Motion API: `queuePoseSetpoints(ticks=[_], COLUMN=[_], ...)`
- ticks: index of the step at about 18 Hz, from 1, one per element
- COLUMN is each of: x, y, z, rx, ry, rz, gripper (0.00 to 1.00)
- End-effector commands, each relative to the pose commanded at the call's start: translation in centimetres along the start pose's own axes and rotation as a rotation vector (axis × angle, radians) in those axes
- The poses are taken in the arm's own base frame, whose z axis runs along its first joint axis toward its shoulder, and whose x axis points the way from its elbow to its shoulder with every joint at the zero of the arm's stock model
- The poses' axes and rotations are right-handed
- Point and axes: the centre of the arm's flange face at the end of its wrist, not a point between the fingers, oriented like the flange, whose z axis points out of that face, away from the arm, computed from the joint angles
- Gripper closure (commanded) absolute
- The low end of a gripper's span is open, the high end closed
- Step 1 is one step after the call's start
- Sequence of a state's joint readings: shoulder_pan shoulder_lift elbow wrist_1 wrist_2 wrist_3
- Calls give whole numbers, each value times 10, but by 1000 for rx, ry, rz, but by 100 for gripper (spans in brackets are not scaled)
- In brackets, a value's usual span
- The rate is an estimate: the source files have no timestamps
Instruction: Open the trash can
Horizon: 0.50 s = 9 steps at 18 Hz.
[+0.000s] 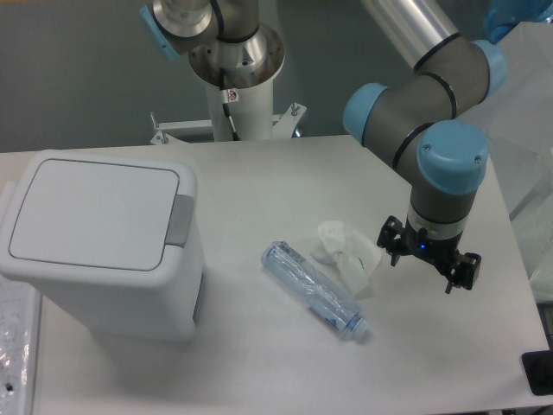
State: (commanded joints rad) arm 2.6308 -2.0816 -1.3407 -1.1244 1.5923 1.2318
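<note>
- Fixed camera, looking down at an angle on a pale grey table (259,190).
- Trash can (104,246): large white boxy bin with rounded corners, standing upright at the left side of the table, close to the left edge. Its flat lid (95,213) lies shut, flush in the top frame. A grey push-button tab (180,220) sits at the lid's right edge, facing the middle of the table.
- Clear plastic bottle (313,290) lies on its side near the table centre, to the right of the bin and well apart from it. Its cap end points toward the lower right, and the label band shows blue print.
- Crumpled white tissue or wrapper (346,251) lies just beside the bottle's upper right side; whether the two touch, cannot tell.
- Arm: grey links with blue joint caps enter from the upper right, and the wrist (445,186) points down over the right part of the table.
- End effector (428,259): dark, with two fingers (390,245) visibly spread apart, nothing between them. It hangs to the right of the tissue, clear of it, and far from the trash can.
- Arm base pedestal (238,73) stands behind the far table edge, top centre.
</note>
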Motion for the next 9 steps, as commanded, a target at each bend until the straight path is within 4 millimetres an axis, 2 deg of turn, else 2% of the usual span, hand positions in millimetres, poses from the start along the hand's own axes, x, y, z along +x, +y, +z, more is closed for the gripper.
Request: queuePoseSetpoints(ticks=[9], x=[2], y=[-3], z=[-7], rx=[5], ry=[-10], rz=[-51], gripper=[0])
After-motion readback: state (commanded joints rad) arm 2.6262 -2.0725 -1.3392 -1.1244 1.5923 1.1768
